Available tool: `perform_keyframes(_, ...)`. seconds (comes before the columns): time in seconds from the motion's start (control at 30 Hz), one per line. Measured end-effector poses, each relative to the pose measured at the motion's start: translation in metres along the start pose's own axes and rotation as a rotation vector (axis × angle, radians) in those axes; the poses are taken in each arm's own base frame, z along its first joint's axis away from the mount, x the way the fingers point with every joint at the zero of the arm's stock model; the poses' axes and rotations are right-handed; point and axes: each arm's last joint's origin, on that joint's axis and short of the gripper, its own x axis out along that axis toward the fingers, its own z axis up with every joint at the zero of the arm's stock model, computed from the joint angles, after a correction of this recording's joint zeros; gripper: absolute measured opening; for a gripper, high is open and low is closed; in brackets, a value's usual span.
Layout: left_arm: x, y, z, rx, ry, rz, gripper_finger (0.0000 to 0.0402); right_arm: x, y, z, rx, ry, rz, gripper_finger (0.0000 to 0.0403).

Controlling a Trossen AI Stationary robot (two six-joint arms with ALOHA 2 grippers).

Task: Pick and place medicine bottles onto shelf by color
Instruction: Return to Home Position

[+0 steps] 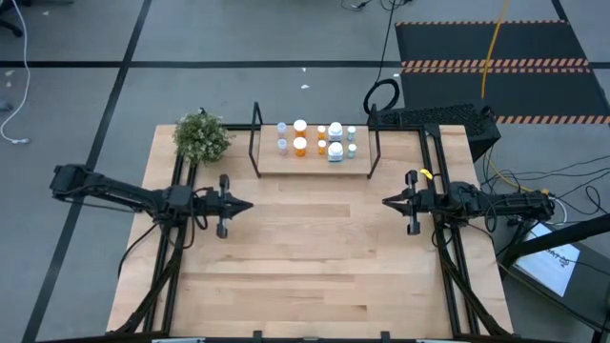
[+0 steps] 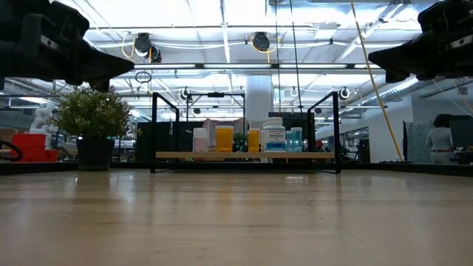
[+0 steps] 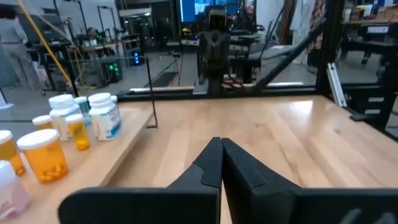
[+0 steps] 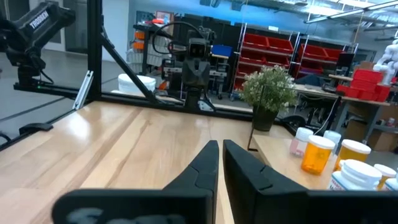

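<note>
Left gripper [image 1: 243, 204] and right gripper [image 1: 389, 202] hover empty over the table [image 1: 315, 267], fingers pressed together, tips facing each other. Beyond them the shelf [image 1: 286, 166] carries every one of the medicine bottles [image 1: 319, 139] in view, grouped pale, orange, then white and greenish. None shows on the tabletop, so sorting looks finished; only parking the arms seems left.
</note>
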Motion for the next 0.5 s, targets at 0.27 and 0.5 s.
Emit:
perform_keyframes(0.27,-0.009,0.001,0.003,0.014,-0.005,-0.002,0.0012,0.0,0.0,0.0,0.0,-0.003,0.002,0.0016)
perform_keyframes(0.5,-0.019,0.003,0.004,0.021,-0.006,-0.005,0.0009,0.0,0.0,0.0,0.0,-0.003,0.002,0.0016)
